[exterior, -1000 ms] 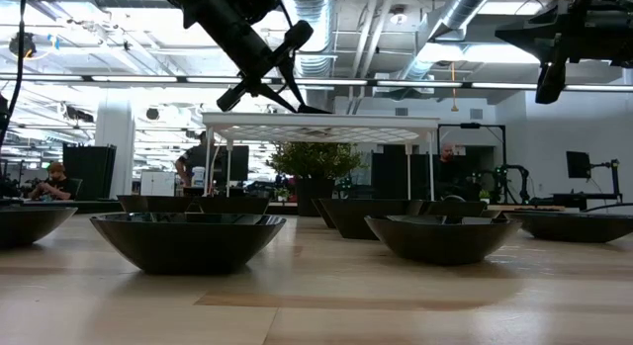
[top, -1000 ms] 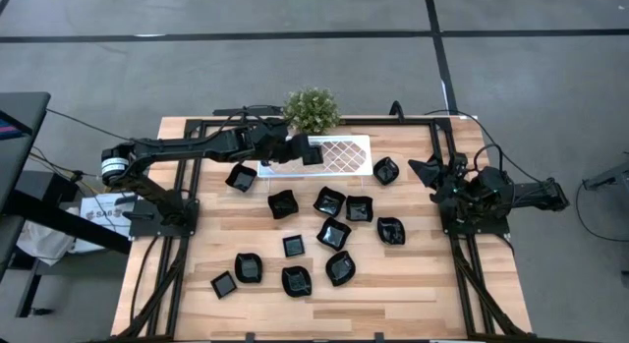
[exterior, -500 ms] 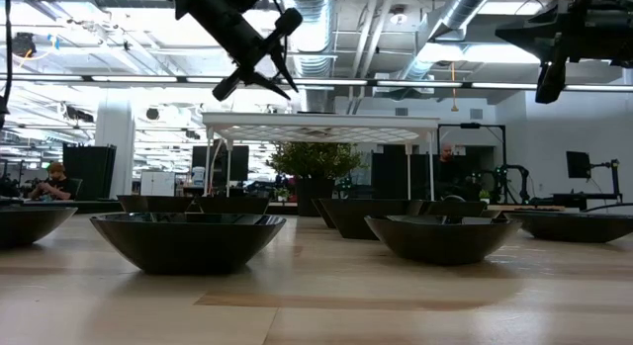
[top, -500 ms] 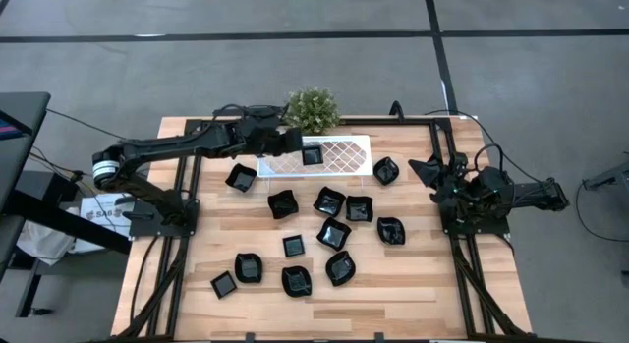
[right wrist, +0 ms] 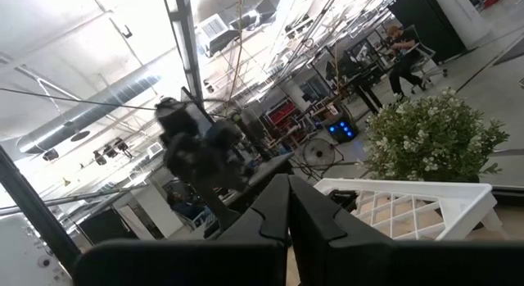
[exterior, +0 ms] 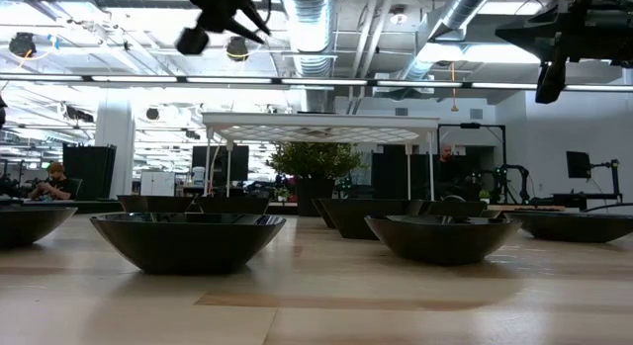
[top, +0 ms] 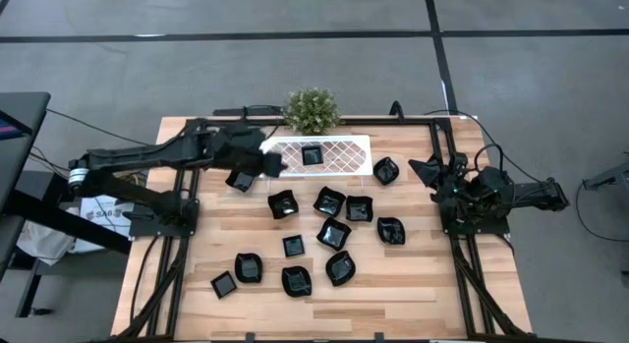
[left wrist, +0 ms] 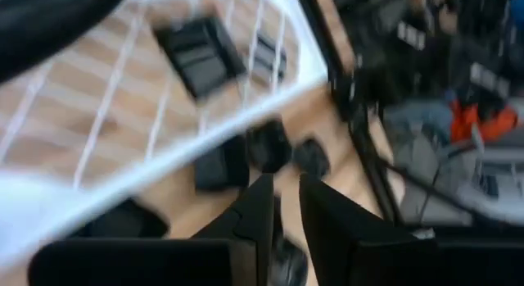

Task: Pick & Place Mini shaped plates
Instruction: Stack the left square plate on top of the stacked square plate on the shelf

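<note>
up close at table height, black dishes (exterior: 188, 236) sit in a row on the wooden table (exterior: 316, 305), none of them held. seen from above, eleven lie loose across the middle and near half of the boards, one small square dish (top: 224, 284) nearest the front edge. farther back, a single dish (top: 312, 154) rests on the white lattice tray (top: 344, 156), beside the potted plant (top: 312, 109). the left gripper (top: 270, 164) hangs just off the tray's left end, above another dish (top: 240, 178); its wrist view shows the fingers (left wrist: 254, 216) a narrow gap apart, holding nothing. the right gripper (top: 432, 172) waits at the table's right edge, jaws pressed together and empty.
</note>
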Controlling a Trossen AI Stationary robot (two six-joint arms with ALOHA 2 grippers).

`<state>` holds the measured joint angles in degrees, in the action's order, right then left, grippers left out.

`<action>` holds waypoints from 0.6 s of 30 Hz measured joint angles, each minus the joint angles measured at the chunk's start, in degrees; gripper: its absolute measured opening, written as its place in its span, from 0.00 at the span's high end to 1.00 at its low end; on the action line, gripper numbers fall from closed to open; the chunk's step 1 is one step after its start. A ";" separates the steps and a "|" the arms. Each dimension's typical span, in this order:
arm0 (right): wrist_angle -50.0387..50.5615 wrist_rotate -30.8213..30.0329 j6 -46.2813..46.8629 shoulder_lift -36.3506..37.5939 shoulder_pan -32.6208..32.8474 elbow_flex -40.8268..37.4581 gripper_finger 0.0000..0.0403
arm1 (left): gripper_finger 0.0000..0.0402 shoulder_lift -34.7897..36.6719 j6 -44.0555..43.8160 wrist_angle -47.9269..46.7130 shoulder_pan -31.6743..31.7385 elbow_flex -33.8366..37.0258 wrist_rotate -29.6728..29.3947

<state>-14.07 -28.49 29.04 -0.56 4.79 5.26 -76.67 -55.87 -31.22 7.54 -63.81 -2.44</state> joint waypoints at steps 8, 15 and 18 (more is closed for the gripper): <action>0.04 -0.02 0.00 0.00 -0.01 0.00 1.00 | 0.90 3.99 -7.90 -3.73 -10.26 0.00 -0.96; 0.10 -0.01 0.00 -0.01 0.01 0.00 1.00 | 0.93 4.36 -15.78 -7.12 -20.02 0.00 0.51; 0.10 -0.02 0.00 0.00 0.01 0.00 1.00 | 0.94 4.34 -21.24 -12.70 -24.24 0.00 1.32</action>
<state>-13.98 -28.51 29.03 -0.56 4.80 5.26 -72.34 -77.10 -43.91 -16.70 -63.81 -1.12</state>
